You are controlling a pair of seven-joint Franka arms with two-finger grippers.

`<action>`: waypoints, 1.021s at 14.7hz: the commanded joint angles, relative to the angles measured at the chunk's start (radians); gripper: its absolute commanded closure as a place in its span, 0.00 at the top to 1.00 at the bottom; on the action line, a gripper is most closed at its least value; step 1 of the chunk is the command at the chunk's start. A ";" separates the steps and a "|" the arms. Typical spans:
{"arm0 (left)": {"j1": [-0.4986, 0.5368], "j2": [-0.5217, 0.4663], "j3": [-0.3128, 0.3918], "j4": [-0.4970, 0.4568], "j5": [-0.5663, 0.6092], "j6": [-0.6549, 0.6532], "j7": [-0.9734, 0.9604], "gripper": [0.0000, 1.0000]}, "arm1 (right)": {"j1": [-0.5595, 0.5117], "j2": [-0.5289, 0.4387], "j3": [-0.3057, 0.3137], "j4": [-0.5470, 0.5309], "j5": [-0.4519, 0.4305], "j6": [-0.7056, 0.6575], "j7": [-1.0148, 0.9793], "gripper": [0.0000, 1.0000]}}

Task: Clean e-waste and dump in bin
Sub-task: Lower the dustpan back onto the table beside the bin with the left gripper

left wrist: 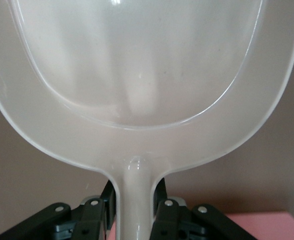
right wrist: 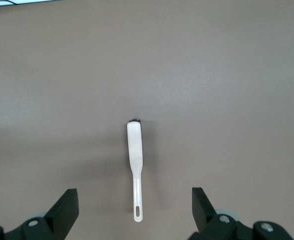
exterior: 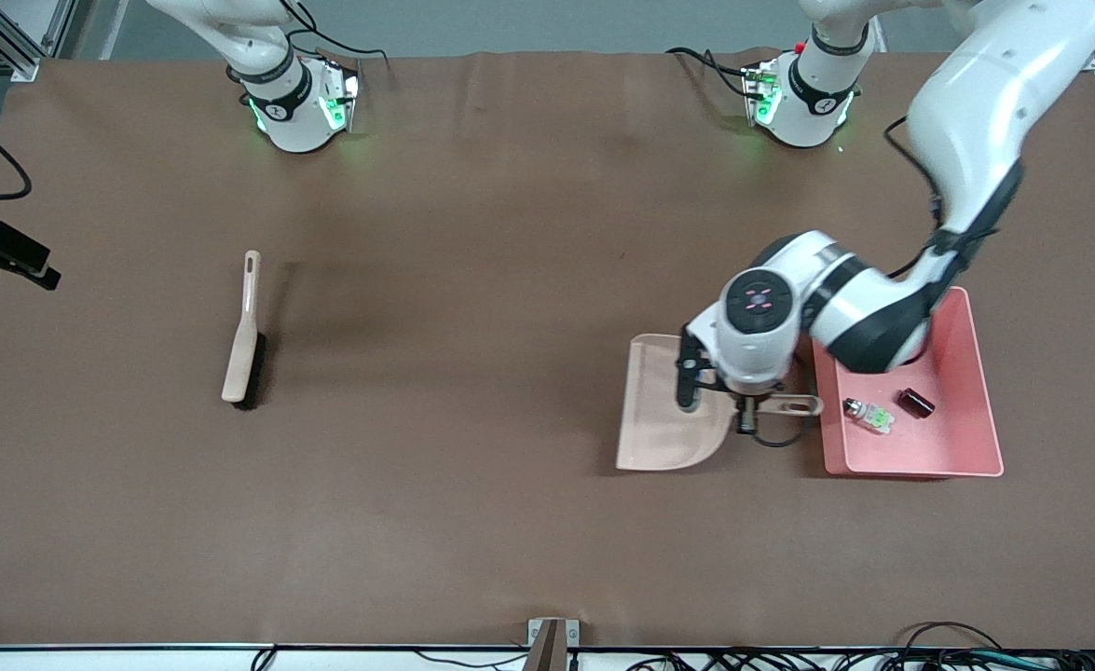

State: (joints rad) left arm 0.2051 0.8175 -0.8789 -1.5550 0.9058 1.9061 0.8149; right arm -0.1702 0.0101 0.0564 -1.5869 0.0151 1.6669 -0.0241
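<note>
The pink bin (exterior: 943,443) stands toward the left arm's end of the table. In it lie the white-grey part with a green label (exterior: 869,417) and the dark maroon-black block (exterior: 917,402). The beige dustpan (exterior: 663,405) is held up beside the bin, its handle (exterior: 794,405) pointing at the bin. My left gripper (exterior: 748,412) is shut on that handle. In the left wrist view the handle runs between the fingers of my left gripper (left wrist: 135,192), with the empty dustpan (left wrist: 137,75) ahead and a corner of the bin (left wrist: 259,226) showing. My right gripper (right wrist: 135,200) is open, high over the brush (right wrist: 135,145).
The beige brush with dark bristles (exterior: 243,335) lies on the brown table toward the right arm's end. A black device (exterior: 6,252) sticks in at the table's edge at that end. That device is the right gripper.
</note>
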 commanded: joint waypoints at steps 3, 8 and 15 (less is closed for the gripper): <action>-0.038 0.017 0.037 -0.019 -0.022 0.014 -0.051 0.00 | -0.006 0.005 0.017 0.018 -0.015 -0.009 -0.011 1.00; -0.038 0.012 0.037 -0.065 -0.022 0.004 -0.177 0.00 | -0.009 0.004 0.019 0.018 -0.003 -0.013 -0.010 1.00; -0.026 0.002 0.035 -0.094 -0.022 -0.001 -0.171 0.04 | -0.005 0.005 0.020 0.031 -0.012 -0.026 -0.010 1.00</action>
State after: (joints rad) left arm 0.1676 0.8550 -0.8426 -1.6100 0.8983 1.9158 0.6441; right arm -0.1696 0.0101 0.0693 -1.5794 0.0154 1.6563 -0.0275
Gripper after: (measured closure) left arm 0.665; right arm 0.000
